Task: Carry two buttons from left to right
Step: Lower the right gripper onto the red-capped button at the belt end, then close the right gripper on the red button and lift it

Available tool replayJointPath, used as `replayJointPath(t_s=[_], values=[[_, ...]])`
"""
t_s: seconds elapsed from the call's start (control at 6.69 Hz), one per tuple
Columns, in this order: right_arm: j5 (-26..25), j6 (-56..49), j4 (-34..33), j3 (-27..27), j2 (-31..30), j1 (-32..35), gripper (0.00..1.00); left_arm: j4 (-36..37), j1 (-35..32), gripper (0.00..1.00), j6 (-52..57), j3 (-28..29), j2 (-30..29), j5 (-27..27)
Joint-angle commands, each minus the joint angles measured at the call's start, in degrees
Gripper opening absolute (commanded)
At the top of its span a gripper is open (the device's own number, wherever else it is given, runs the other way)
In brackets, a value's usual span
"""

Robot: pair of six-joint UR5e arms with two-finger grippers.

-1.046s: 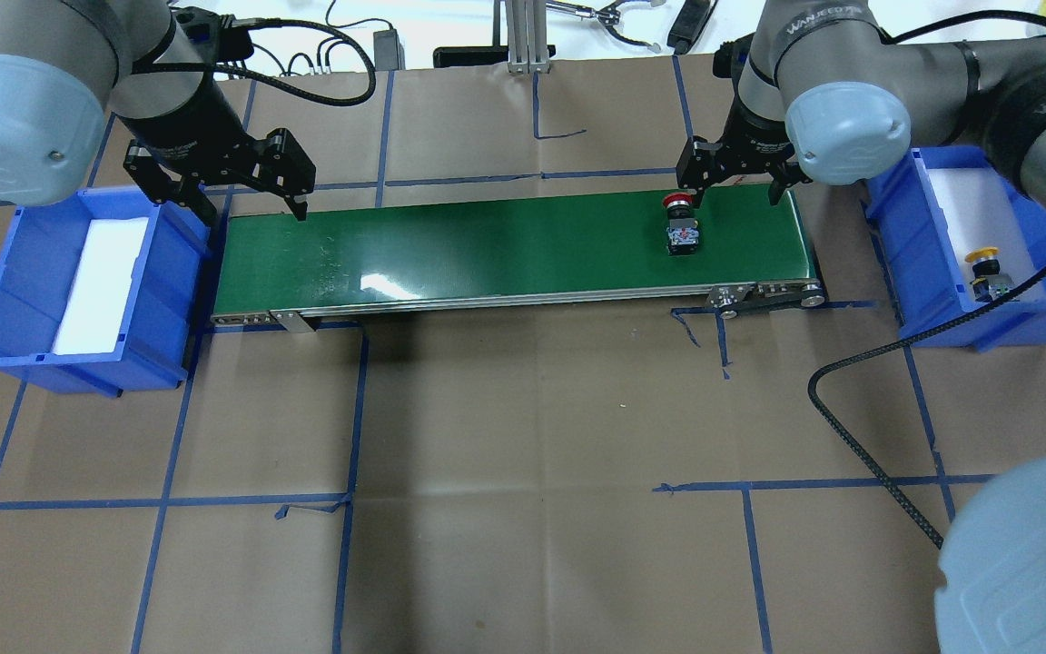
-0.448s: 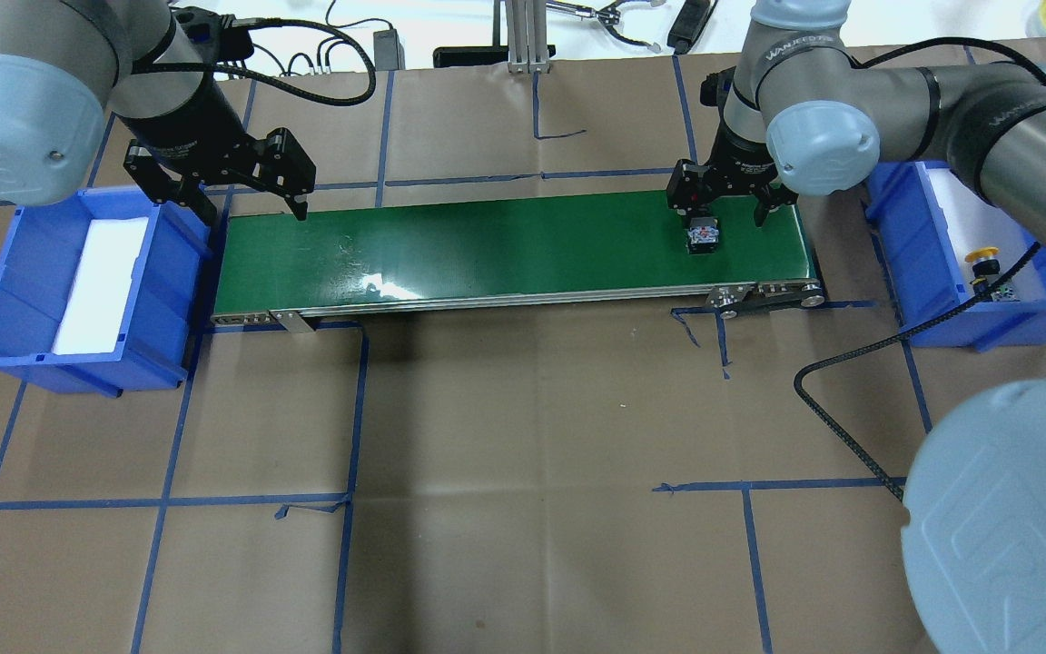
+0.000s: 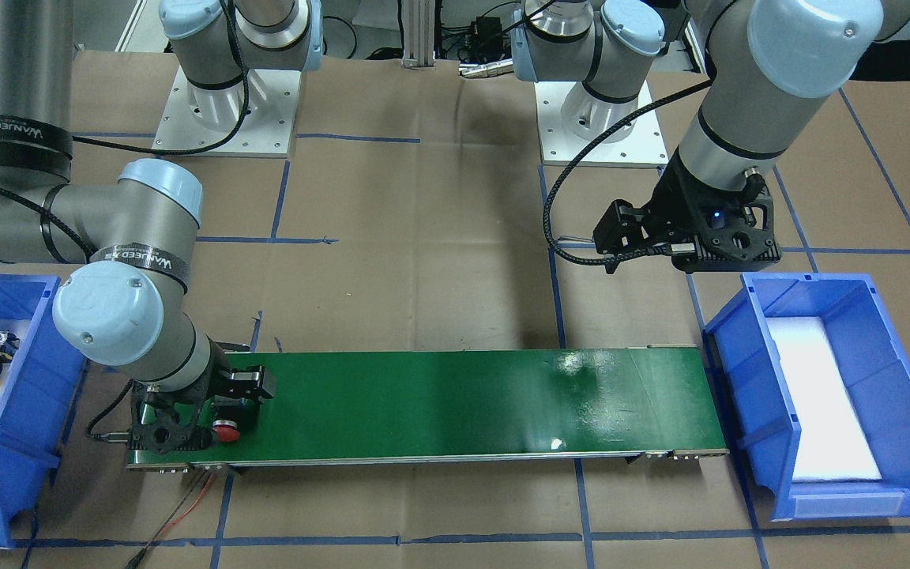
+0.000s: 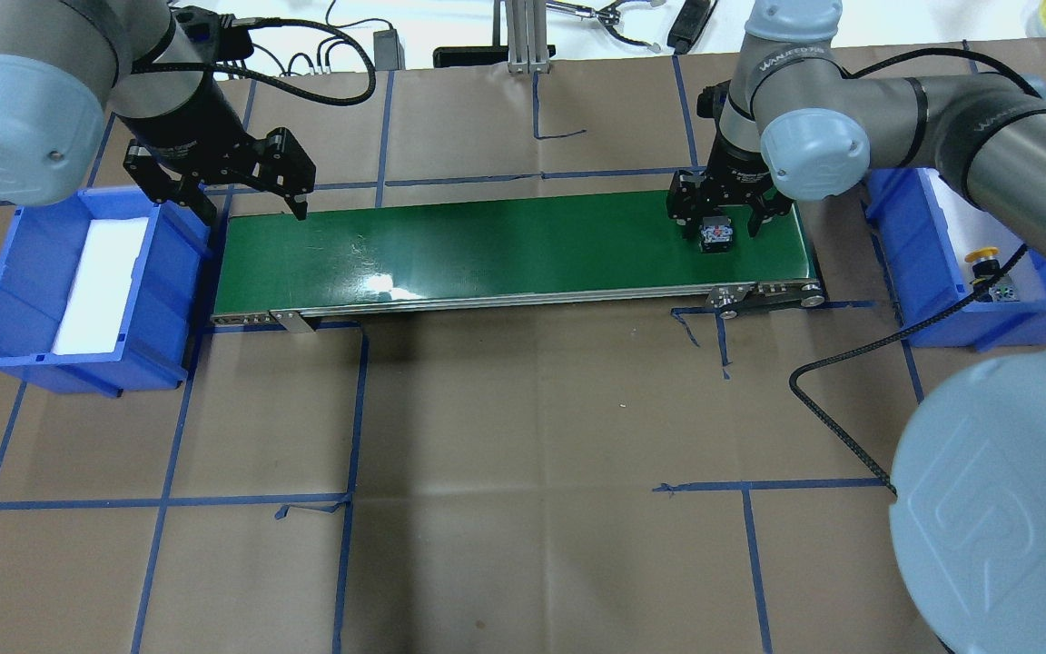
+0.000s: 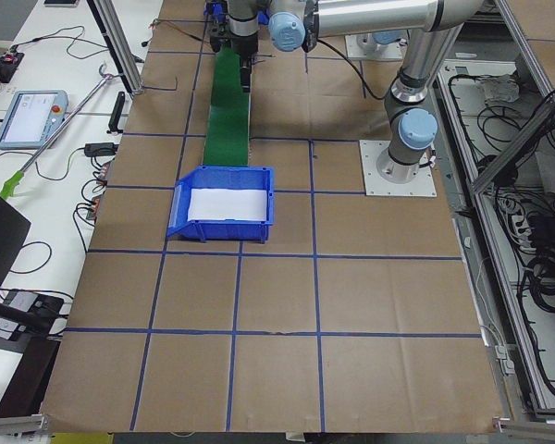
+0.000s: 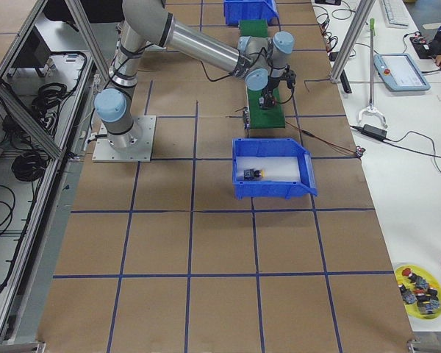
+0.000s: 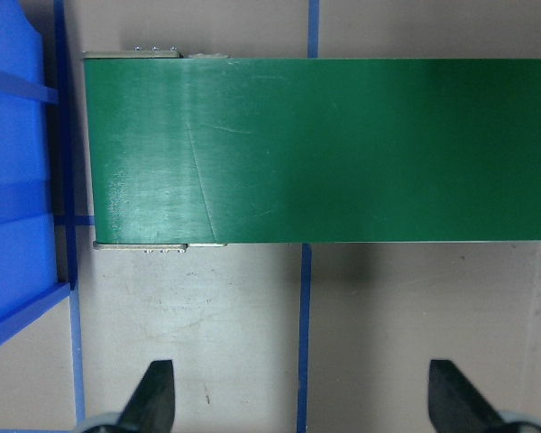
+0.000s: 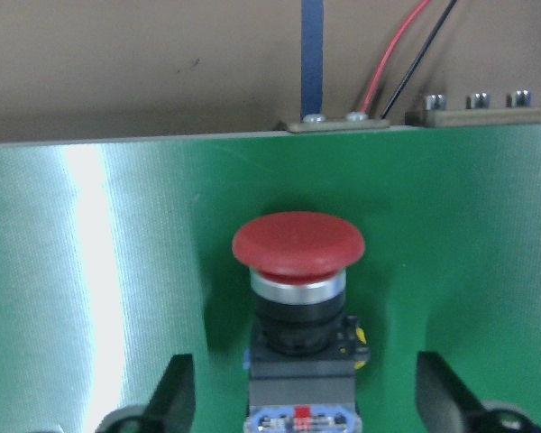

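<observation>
Brown paper taped into blue squares covers the table, and a green conveyor belt (image 4: 505, 245) runs across it between 2 blue bins.

The red button (image 8: 298, 271) lies on its side at the belt's right end, directly under my right gripper (image 4: 723, 222), with its cap pointing away from the robot's base. In the right wrist view the 2 fingers (image 8: 176, 397) stand on either side of the block body with clear green showing between each of them and the button. That hand is spread around the button, not gripping it.

Just outboard of that gripper, past the belt's end, the yellow button (image 4: 983, 257) lies in the right bin (image 4: 886, 245) on the white pad.

Far off at the other end, my left gripper (image 4: 252, 209) hangs over the belt's left edge, spread and holding nothing. The left bin (image 4: 173, 272) beside it shows only its white liner, with no button that I can see.

By my reckoning 1 of the 2 buttons is delivered and the other has made the trip along the belt. What remains is to close on the red one, lift it clear and set it in the right bin beside the yellow. The left arm seems to have nothing left to feed.
</observation>
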Motion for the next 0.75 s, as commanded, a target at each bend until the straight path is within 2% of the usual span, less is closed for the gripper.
replayJointPath(t_s=[0.0,0.3,0.45,0.6], values=[[-0.57,-0.68,0.76,-0.09,-0.37,-0.35,0.07,-0.06,0.0,1.0,0.0,0.0,0.01,-0.09],[-1.1,-1.3,1.12,-1.48,-2.2,-1.05,0.04,-0.06,0.0,1.0,0.0,0.0,0.01,-0.09],[-1.1,-1.39,4.52,-4.19,-5.52,-2.27,0.05,-0.06,0.0,1.0,0.0,0.0,0.01,-0.09],[-0.31,-3.3,11.6,-7.35,-7.99,-6.11,0.05,-0.06,0.0,1.0,0.0,0.0,0.01,-0.09]])
